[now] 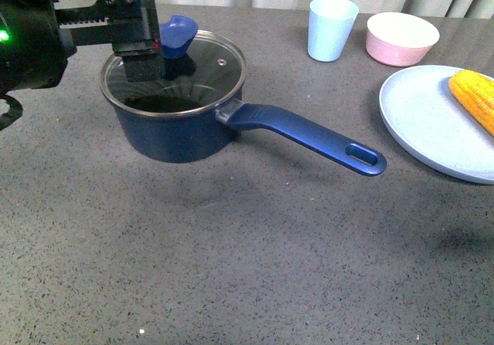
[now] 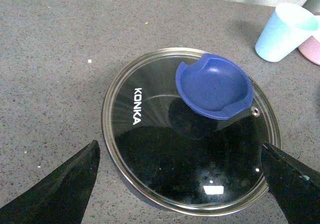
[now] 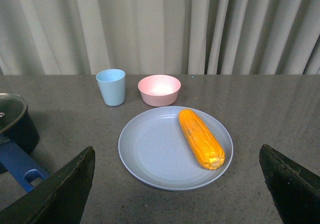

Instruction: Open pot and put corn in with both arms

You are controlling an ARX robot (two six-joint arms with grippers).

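Front view: pot (image 1: pixel 177 133) stands on the grey table (image 1: pixel 231 275) at approx. 10 o'clock of frame centre, with the glass lid (image 1: pixel 193 71) seated on the rim, i.e. closed. Handle (image 1: pixel 309 133) runs from the pot body toward 4 o'clock, hole at the free end. Blue knob (image 1: pixel 177 35) sits on the lid near its 12 o'clock edge. Left arm (image 1: pixel 31 40) enters from 9 o'clock and is held roughly level above the table. Left gripper (image 1: pixel 143 59) hangs over the lid's 10 o'clock sector, just beside the knob; no contact seen. Left wrist view: cam looks down on the lid. Both fingers (image 2: pixel 65 189) are spread wide, one on either side of the lid, gripping nothing. The knob lies ahead of the tips, not between them. Corn (image 1: pixel 475 98) lies on the pale blue plate (image 1: pixel 424 121) at 3 o'clock of the pot, well apart from it and partly cut by the frame edge. Cup (image 1: pixel 332 27) and pink bowl (image 1: pixel 401 38) stand side by side at approx. 1–2 o'clock of the pot. Right arm is not in front view. Right wrist view: right gripper (image 3: pixel 176 151) faces the plate w/ fingers (image 3: pixel 295 189) spread wide, holding nothing, apart from the corn. The cob lies on the plate half farther from the pot.
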